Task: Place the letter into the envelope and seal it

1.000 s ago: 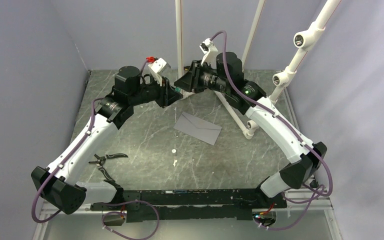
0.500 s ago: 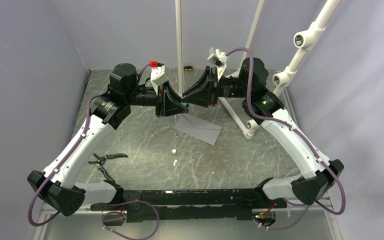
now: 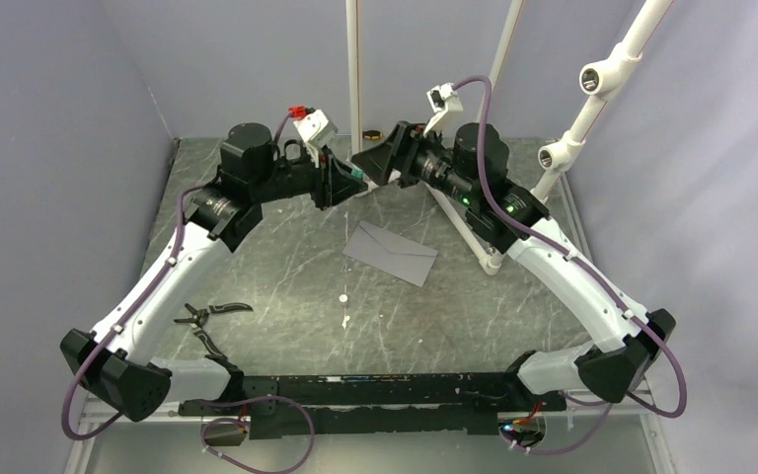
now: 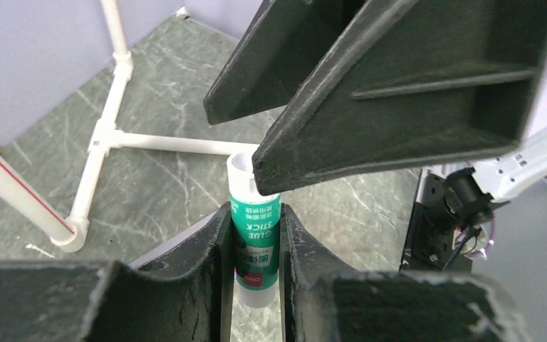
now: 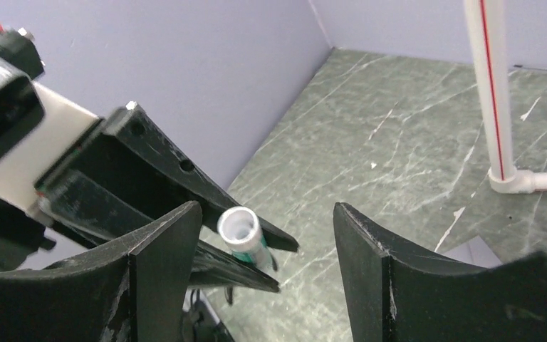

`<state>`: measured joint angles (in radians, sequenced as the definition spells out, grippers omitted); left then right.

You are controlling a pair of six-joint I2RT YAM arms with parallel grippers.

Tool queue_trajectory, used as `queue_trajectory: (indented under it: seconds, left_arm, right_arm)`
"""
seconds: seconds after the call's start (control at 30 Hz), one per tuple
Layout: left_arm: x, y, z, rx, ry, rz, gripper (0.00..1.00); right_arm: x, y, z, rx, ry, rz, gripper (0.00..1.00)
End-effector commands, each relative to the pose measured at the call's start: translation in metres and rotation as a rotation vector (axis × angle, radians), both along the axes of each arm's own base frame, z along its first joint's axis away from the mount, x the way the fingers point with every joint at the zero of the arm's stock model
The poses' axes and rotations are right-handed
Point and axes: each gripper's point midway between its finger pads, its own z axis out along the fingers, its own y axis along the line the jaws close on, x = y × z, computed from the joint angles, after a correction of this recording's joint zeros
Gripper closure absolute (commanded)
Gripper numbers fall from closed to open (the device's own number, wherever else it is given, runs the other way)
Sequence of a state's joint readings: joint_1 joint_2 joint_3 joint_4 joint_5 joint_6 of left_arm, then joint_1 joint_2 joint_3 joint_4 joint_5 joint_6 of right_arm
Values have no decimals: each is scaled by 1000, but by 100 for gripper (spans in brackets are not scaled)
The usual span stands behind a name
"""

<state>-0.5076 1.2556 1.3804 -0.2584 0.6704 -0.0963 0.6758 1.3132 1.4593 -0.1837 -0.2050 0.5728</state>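
Fingers [image 4: 217, 246] of the left gripper [image 4: 255, 217] clamp a green-and-white plastic glue stick [image 4: 255, 246] above the green marbled stone table [image 3: 276, 272]. The right gripper [image 5: 267, 214] stands wide open, jaws spread either side of the stick's white top. Below them, the flat grey paper envelope [image 3: 392, 253] lies on the table.

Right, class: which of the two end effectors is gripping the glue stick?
The left end effector: its jaws clamp the green glue stick. The right end effector stands open, its jaws spread wide, not closed on it.
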Motion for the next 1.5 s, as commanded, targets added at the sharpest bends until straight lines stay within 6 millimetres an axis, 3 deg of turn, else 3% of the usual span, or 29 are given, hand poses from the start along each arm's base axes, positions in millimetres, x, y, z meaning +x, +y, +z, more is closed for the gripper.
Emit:
queue_trajectory:
  seconds: [0.0, 0.37, 0.57, 0.67, 0.83, 0.9, 0.97, 1.13, 1.2, 1.3, 1.47]
  left_arm:
    - [22, 4, 6, 9, 18, 109, 98]
    - [30, 8, 7, -8, 37, 169, 98]
    - [31, 9, 7, -10, 35, 185, 98]
    - [29, 10, 11, -23, 23, 179, 98]
    - [25, 10, 15, -34, 12, 171, 98]
    - [25, 10, 15, -34, 12, 171, 98]
    - [23, 10, 15, -34, 9, 164, 98]
    - [16, 10, 15, -29, 10, 139, 98]
    - [8, 9, 16, -23, 0, 98, 98]
    - [-16, 4, 20, -14, -31, -30, 98]
    - [-73, -1, 35, -41, -90, -330, 98]
  right_arm:
    - [22, 0, 25, 31, 0, -135, 28]
    - [29, 14, 14, -22, 67, -134, 39]
    - [25, 18, 13, -16, 77, -102, 67]
    - [21, 22, 13, -16, 80, -73, 67]
    - [19, 27, 10, -22, 97, -42, 51]
    - [19, 28, 9, -24, 101, -37, 50]
    - [19, 29, 9, -22, 99, -35, 58]
    - [16, 28, 16, -12, 52, -16, 98]
    - [13, 27, 21, -16, -13, 16, 100]
    - [-8, 22, 31, -7, -184, 190, 100]
    - [-80, 7, 54, 56, -525, 576, 100]
